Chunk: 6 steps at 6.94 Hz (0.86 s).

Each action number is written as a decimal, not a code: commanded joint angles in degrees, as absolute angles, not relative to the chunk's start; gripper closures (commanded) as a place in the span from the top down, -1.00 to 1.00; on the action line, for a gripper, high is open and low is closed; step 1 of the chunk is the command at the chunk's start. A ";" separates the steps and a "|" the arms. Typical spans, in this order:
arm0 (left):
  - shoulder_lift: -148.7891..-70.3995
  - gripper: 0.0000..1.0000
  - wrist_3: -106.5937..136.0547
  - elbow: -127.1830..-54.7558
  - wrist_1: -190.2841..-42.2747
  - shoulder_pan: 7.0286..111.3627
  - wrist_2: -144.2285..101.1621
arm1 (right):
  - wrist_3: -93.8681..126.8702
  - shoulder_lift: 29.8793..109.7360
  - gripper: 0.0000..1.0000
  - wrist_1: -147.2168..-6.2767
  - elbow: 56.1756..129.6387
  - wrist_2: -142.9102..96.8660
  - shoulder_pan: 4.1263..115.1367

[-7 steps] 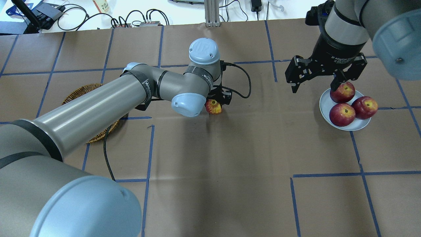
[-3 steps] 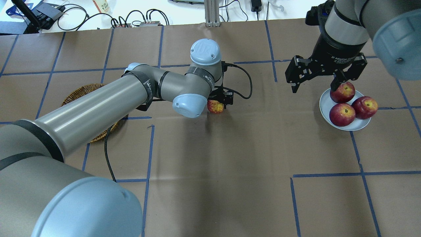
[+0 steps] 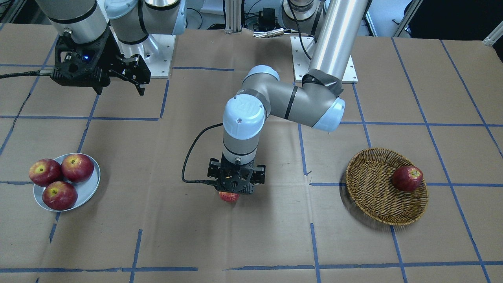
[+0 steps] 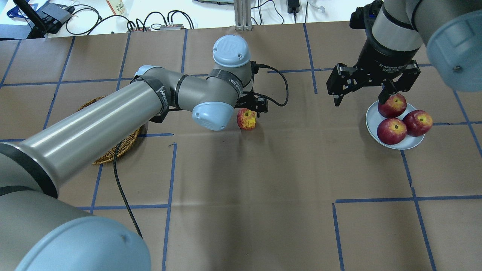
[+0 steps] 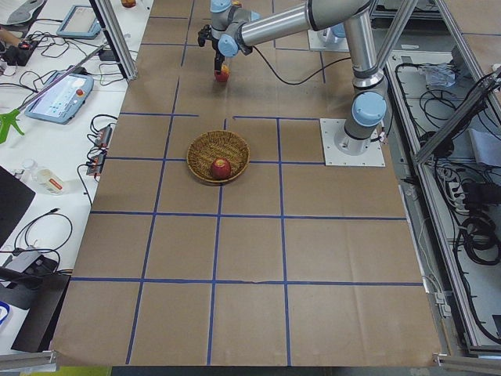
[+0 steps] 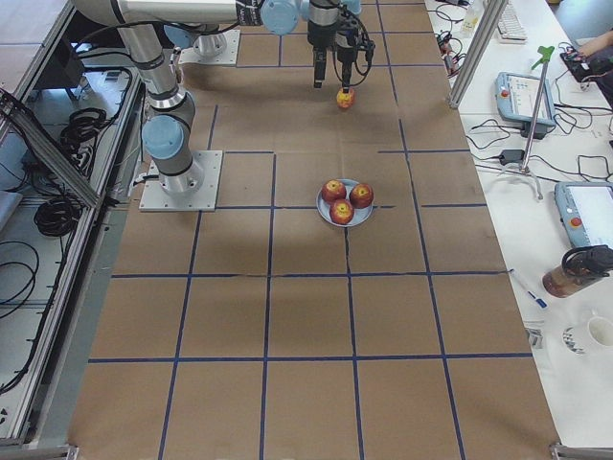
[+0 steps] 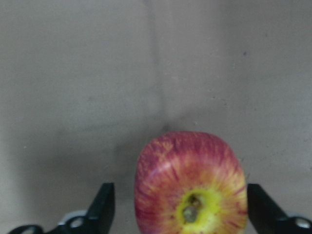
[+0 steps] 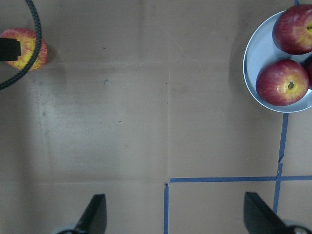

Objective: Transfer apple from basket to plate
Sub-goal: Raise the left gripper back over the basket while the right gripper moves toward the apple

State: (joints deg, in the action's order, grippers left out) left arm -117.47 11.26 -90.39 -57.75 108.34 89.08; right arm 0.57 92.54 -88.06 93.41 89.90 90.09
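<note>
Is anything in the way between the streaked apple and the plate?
Nothing lies on the table between the apple and the plate. The plate already holds three dark apples, and the open right gripper hovers raised near it.

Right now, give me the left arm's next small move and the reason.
Probably lift the left gripper straight up, clear of the apple. Its fingers stand open on either side of it, and the apple appears to rest on the table between basket and plate. The right gripper, open near the plate, could then fetch it.
</note>
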 commanded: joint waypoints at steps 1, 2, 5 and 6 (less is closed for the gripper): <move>-108.59 0.98 0.85 -88.52 -70.60 101.20 89.47 | 0.70 92.20 1.00 -88.24 93.34 89.91 90.09; -103.67 0.98 -3.65 -88.16 -78.23 98.12 89.73 | 0.96 92.11 1.00 -88.33 93.34 89.91 90.09; -92.93 0.98 -13.33 -88.68 -93.48 90.10 89.82 | 5.24 90.19 1.00 -92.70 92.81 89.82 93.14; -90.03 0.98 -15.45 -90.07 -94.39 89.65 89.91 | 9.10 88.00 1.00 -95.25 92.29 90.00 97.17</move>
State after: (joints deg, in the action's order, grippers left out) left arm -93.76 -12.59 -88.85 -91.63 90.81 89.85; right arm 4.96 90.10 -92.33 92.73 89.87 93.27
